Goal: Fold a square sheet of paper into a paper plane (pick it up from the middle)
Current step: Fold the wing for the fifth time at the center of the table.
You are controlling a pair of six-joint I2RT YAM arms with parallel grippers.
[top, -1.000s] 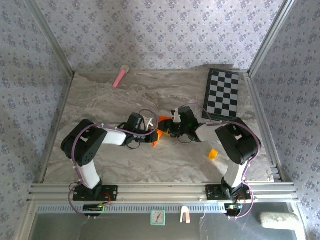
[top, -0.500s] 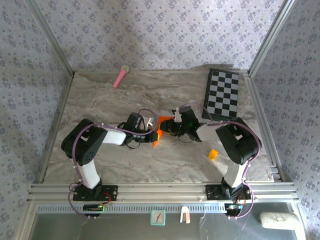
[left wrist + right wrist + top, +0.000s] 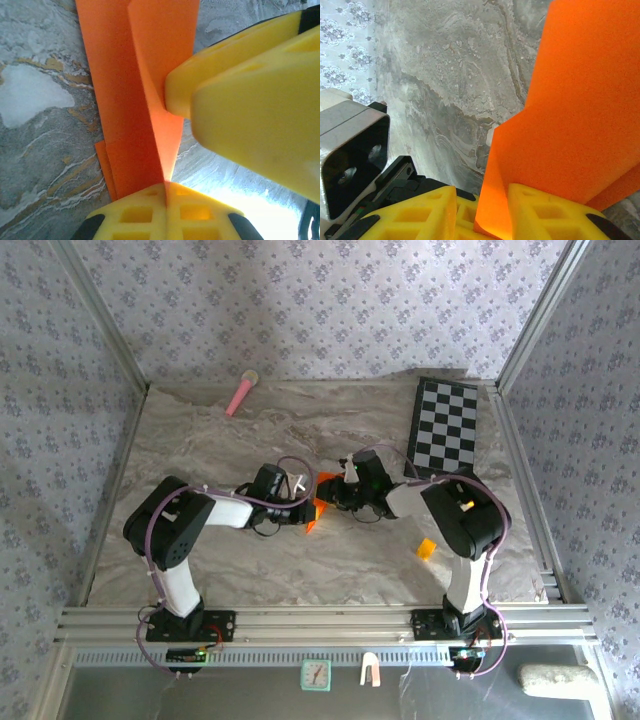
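One paper plane [image 3: 125, 100], part-folded, ridge upright, lay at middle of bench [image 3: 200, 430] | left pincer [image 3: 165, 189] pinched its ridge end | right pincer [image 3: 482, 207] stood part-open around a raised flap | wing folds and final creasing judged outstanding.

The top external camera looks steeply down from above and behind the arm bases, distant enough to hold the whole grey marbled tabletop [image 3: 200, 570]. The wrist cameras look out along the yellow left claw [image 3: 165, 186] and the yellow right claw [image 3: 492, 200], very close to the folded bright orange paper sheet [image 3: 318, 512] [image 3: 125, 75] [image 3: 585, 100], shared by all three views.
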